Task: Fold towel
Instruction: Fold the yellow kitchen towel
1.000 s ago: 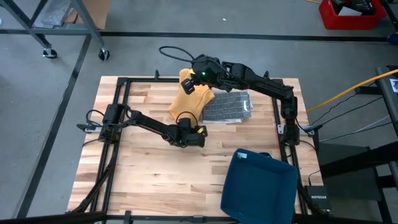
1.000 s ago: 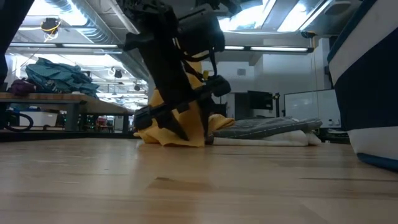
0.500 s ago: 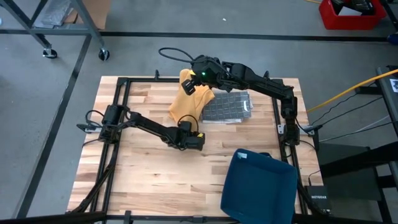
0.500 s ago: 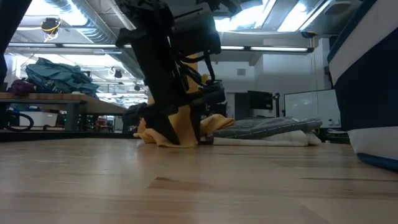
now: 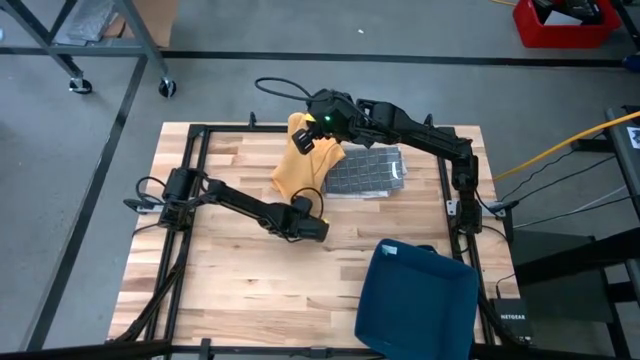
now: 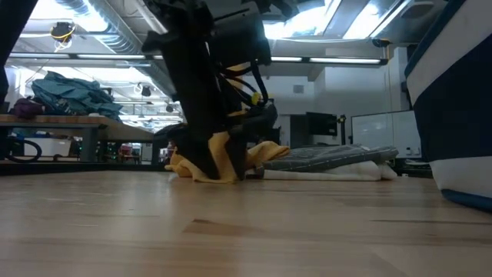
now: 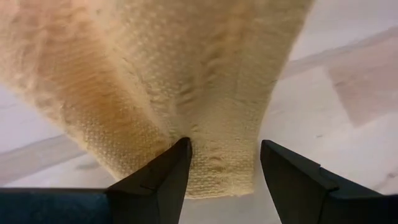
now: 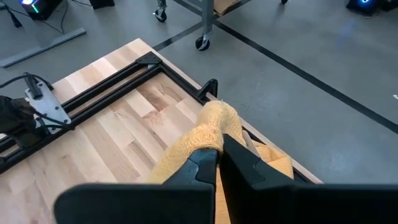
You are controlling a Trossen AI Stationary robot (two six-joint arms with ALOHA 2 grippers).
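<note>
Toward the far middle of the wooden table [image 5: 230,280], the right arm reaches in from the right side, elbow bent, and its right gripper [image 5: 301,137] holds a pinched, bunched end of the yellow towel [image 5: 303,168] lifted above the boards, fingers [image 8: 199,168] clamped tight on the cloth. From that grip the towel hangs and spreads down toward the near side, its lower end lying on the table. The left arm stretches low across the table from the left side, and the left gripper [image 5: 308,224] sits at that near end of the towel, its fingers [image 7: 163,180] half open with the towel's hem between them. A grey folded towel [image 5: 366,171] lies flat just right of the yellow one. A dark blue bin [image 5: 415,300] stands at the near right corner.
</note>
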